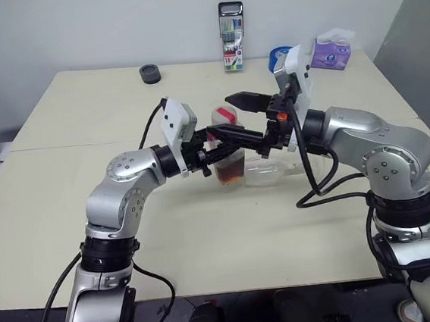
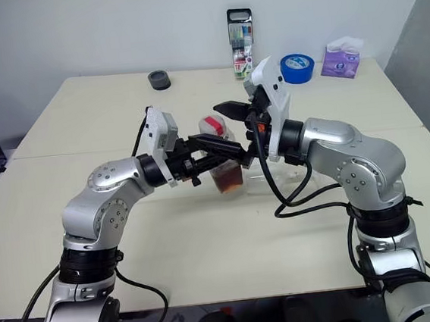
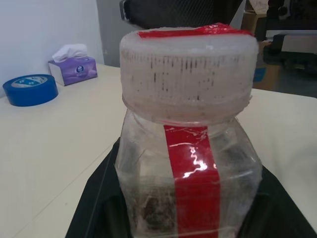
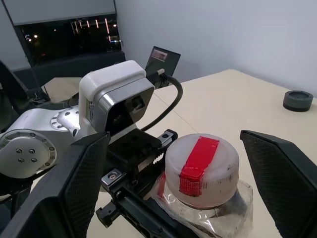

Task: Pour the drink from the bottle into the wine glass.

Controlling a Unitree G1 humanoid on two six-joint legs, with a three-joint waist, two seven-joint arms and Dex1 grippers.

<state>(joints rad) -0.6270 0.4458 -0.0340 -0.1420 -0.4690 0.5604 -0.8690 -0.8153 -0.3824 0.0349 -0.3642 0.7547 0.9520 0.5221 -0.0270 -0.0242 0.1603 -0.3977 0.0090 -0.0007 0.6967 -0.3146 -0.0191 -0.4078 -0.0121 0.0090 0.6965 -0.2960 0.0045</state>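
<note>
- The left tool (image 1: pixel 224 141) is squeezed tight around the body of the bottle (image 1: pixel 227 146) and holds it up off the table (image 1: pixel 68 137), so the right arm can get at the top
- The bottle stands almost straight up, so none of the drink (image 1: pixel 230 175) can spill; the dark red-brown drink sits low in the bottom of it
- The cap (image 4: pixel 200 168) is on the bottle; it is white with a strip of red tape over the top, so I think it has to come off before any pouring
- The right tool (image 4: pixel 173 163) is wide open, with one black finger (image 4: pixel 81 183) on each side of the cap, and it grips nothing; it looks ready to close on the cap and twist it
- The two arms meet in the middle of the table, so one can hold the bottle while the other works on it
- Something clear (image 1: pixel 266 173) lies low on the table just to the right of the bottle, under the right arm; it may be the wine glass, but I cannot tell
- The pouring has not begun
- At the back of the table are a marker case (image 1: pixel 233 37), a roll of blue tape (image 2: pixel 296 67), a purple tissue box (image 2: pixel 340 61) and a small dark round thing (image 1: pixel 150 73), all well away from the arms
</note>
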